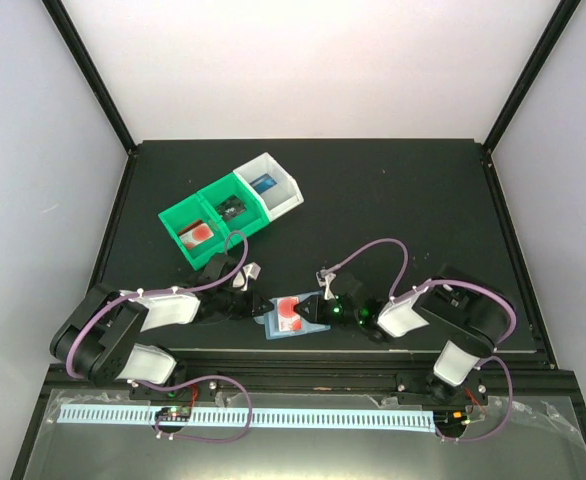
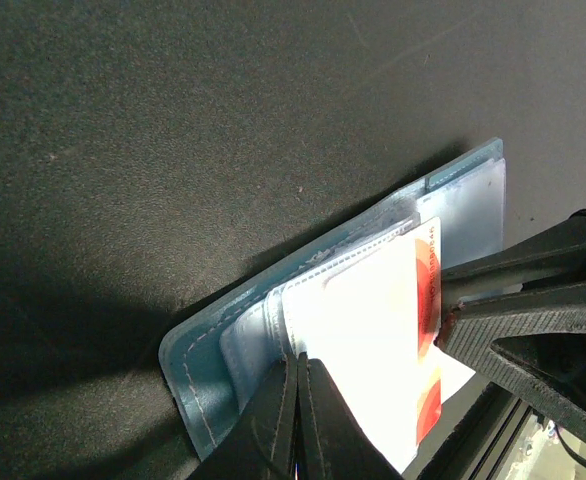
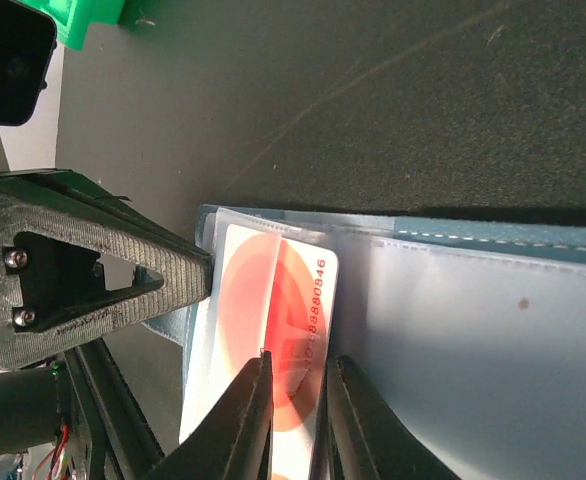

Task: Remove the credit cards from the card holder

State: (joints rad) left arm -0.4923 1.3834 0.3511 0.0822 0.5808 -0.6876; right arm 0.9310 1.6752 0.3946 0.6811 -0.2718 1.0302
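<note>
The pale blue card holder (image 1: 276, 328) lies open near the table's front edge, between my two grippers. A white card with a round red mark (image 1: 293, 311) sticks partly out of its pocket. My left gripper (image 1: 257, 306) is shut, its tips (image 2: 301, 362) pinched at the seam of a holder leaf (image 2: 213, 360). My right gripper (image 1: 321, 313) has its jaws a narrow gap apart, tips (image 3: 300, 362) resting on the card (image 3: 298, 290) beside the holder's clear panel (image 3: 473, 340). The card's red edge (image 2: 428, 290) touches a right fingertip (image 2: 453, 322).
A green double bin (image 1: 186, 213) and a white bin (image 1: 291, 186) stand behind the holder. They hold a white card (image 1: 200, 232), a dark card (image 1: 231, 208) and a blue card (image 1: 264, 184). The black rail of the table's front edge (image 1: 303, 358) runs just below the holder.
</note>
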